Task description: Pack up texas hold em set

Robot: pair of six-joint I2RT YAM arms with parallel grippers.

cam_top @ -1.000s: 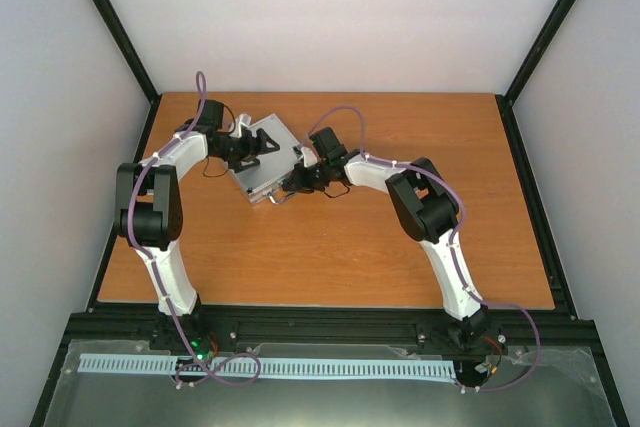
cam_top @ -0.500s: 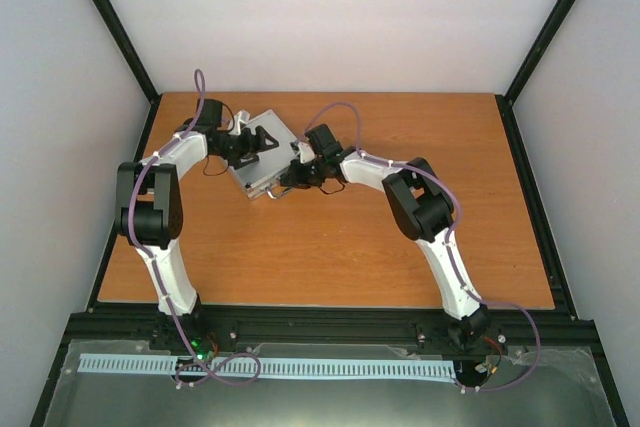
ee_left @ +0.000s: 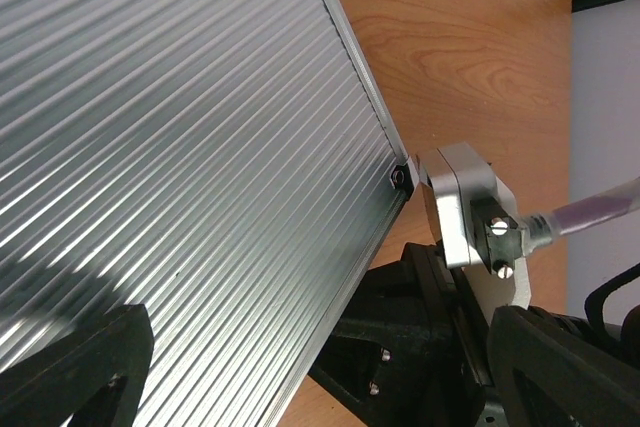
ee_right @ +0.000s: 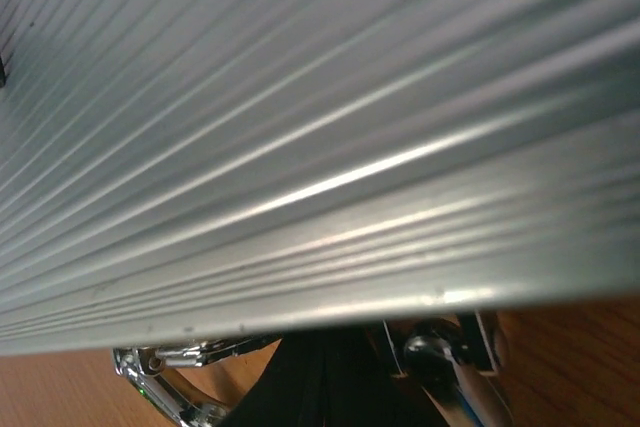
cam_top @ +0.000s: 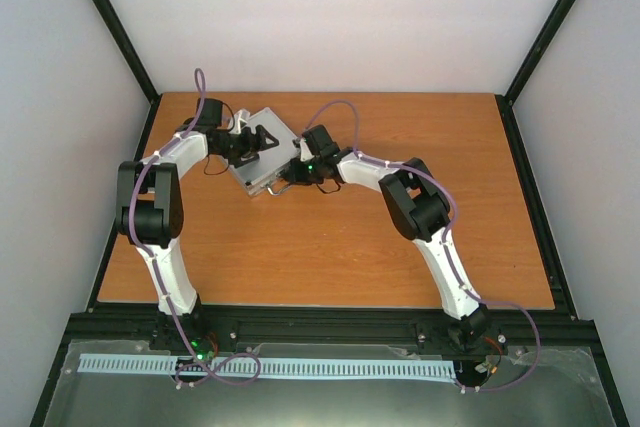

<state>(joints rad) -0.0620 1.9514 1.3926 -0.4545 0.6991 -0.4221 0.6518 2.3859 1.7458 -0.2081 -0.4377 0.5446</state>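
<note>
The silver ribbed aluminium case [cam_top: 256, 177] lies closed at the back left of the table. It fills the left wrist view [ee_left: 180, 147] and the right wrist view [ee_right: 300, 97]. My left gripper [cam_top: 266, 138] is over the lid, its black fingers [ee_left: 75, 367] spread wide with only the lid between them. My right gripper [cam_top: 286, 177] is against the case's near right edge, beside a chrome latch [ee_right: 165, 362]. Its fingers do not show clearly there. Chips, dice, button and card decks are out of view.
The wooden table [cam_top: 400, 237] lies inside a black frame with white walls on three sides. My right arm's wrist [ee_left: 470, 217] sits close beside the case's corner in the left wrist view.
My right arm has pushed a little toward the back, closer onto the case edge. The case has shifted slightly left and back. The left gripper stays on the lid.
</note>
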